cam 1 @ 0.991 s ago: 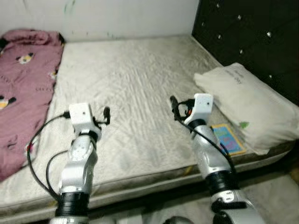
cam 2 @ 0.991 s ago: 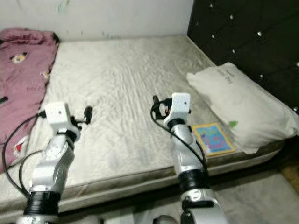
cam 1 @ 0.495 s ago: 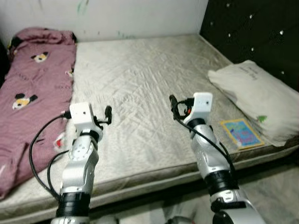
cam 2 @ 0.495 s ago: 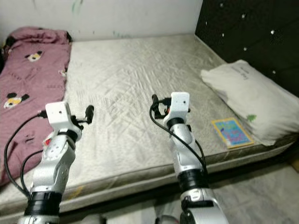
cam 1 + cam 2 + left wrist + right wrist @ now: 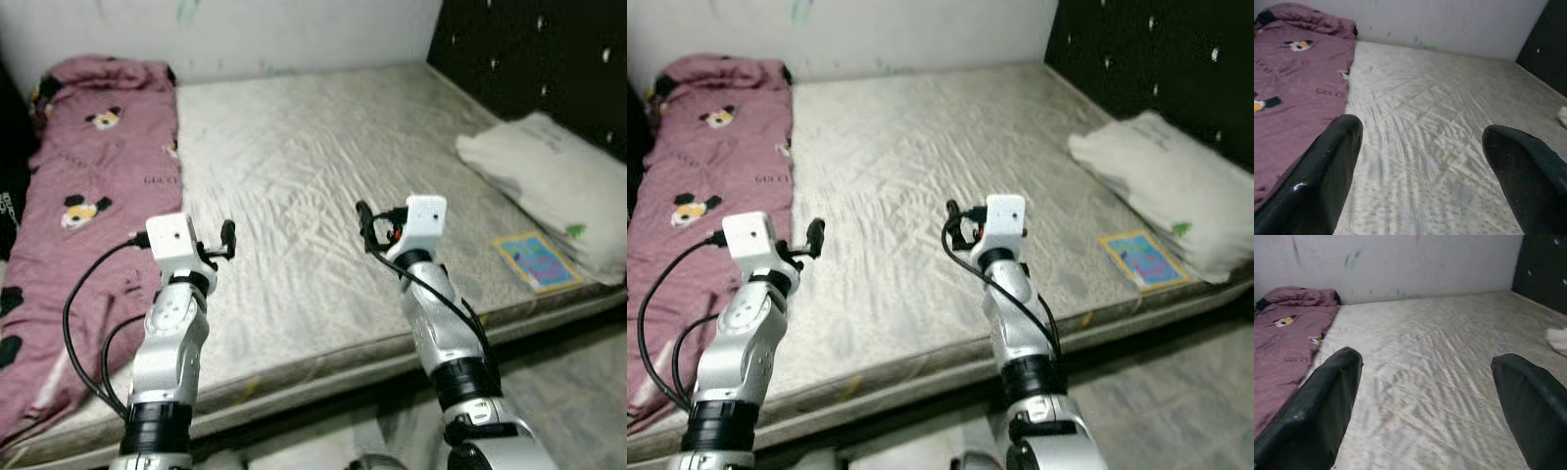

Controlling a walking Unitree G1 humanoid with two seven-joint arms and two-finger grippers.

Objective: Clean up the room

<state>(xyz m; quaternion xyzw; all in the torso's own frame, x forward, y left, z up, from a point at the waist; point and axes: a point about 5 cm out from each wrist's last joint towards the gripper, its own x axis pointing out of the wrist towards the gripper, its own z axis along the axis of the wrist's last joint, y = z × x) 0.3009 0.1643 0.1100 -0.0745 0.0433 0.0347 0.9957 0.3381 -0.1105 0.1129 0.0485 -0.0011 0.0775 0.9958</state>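
Note:
A bare quilted mattress (image 5: 323,186) lies before me. Along its left side stretches a pink blanket (image 5: 88,206) printed with cartoon mice. At the right end a cream pillow (image 5: 549,176) rests beside a small colourful book (image 5: 534,260) near the mattress edge. My left gripper (image 5: 227,237) hovers above the mattress next to the blanket, fingers open with nothing between them. Over the middle of the mattress my right gripper (image 5: 363,223) is held up, open and empty as well. In the left wrist view the two black fingers (image 5: 1327,171) stand wide apart over the mattress.
A black tufted headboard (image 5: 529,49) rises behind the pillow, and a pale wall (image 5: 294,29) runs along the far side. Something dark (image 5: 8,196) sits at the far left edge. Grey floor (image 5: 568,392) shows below the mattress's near edge.
The whole picture has shifted right, so the camera has turned left: more of the pink blanket shows, and pillow and book sit nearer the right edge. Both arms hold the same pose.

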